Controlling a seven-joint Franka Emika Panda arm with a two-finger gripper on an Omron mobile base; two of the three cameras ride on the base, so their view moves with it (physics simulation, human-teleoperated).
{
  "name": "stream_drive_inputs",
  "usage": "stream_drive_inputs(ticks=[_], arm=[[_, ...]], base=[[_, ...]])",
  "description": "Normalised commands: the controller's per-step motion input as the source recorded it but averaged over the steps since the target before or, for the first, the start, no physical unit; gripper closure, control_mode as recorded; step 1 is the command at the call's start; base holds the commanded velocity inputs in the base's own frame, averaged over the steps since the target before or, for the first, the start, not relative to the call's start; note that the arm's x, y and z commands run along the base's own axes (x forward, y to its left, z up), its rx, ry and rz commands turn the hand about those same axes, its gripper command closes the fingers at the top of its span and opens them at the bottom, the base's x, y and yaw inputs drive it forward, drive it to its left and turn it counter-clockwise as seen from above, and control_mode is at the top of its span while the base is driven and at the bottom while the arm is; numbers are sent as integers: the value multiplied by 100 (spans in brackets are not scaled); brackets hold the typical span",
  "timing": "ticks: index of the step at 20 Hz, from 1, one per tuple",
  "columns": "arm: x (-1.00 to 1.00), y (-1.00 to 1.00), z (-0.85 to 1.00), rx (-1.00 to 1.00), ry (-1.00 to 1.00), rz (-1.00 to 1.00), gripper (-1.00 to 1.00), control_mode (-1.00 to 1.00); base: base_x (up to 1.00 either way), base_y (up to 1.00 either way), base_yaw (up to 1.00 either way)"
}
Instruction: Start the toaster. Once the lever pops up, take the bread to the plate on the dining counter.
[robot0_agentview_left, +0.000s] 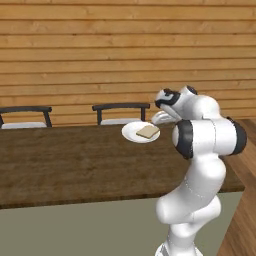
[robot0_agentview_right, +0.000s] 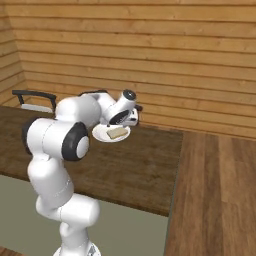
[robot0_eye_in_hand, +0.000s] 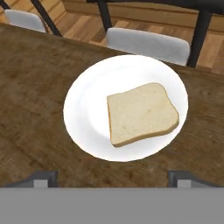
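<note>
The tan bread (robot0_eye_in_hand: 142, 113) lies flat on the white plate (robot0_eye_in_hand: 83, 109), right of the plate's middle. The plate rests on the dark wood dining counter (robot0_eye_in_hand: 35, 87), near its far edge. In the base views the bread (robot0_agentview_left: 148, 131) (robot0_agentview_right: 117, 133) and plate (robot0_agentview_left: 131, 131) (robot0_agentview_right: 100, 134) sit just beside my hand. My gripper (robot0_eye_in_hand: 113, 179) hovers above the plate's near rim, open wide, with nothing between its fingertips (robot0_eye_in_hand: 43, 178). The bread is free of them. The toaster is out of view.
Two dark-framed chairs with pale seats (robot0_agentview_left: 121, 112) (robot0_agentview_left: 25, 116) stand behind the counter against a wood-plank wall; one seat (robot0_eye_in_hand: 148, 43) is just past the plate. The counter's right end (robot0_agentview_right: 172, 165) drops to a wood floor (robot0_agentview_right: 215, 190).
</note>
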Motion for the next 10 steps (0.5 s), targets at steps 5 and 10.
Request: stream_drive_inputs(ticks=[5,10], arm=[[-100,4,58,-7,0,-12,-100,-100],[-100,0,48,-9,-1,-16,-100,-100]], base=[[0,0,0],[0,0,0]])
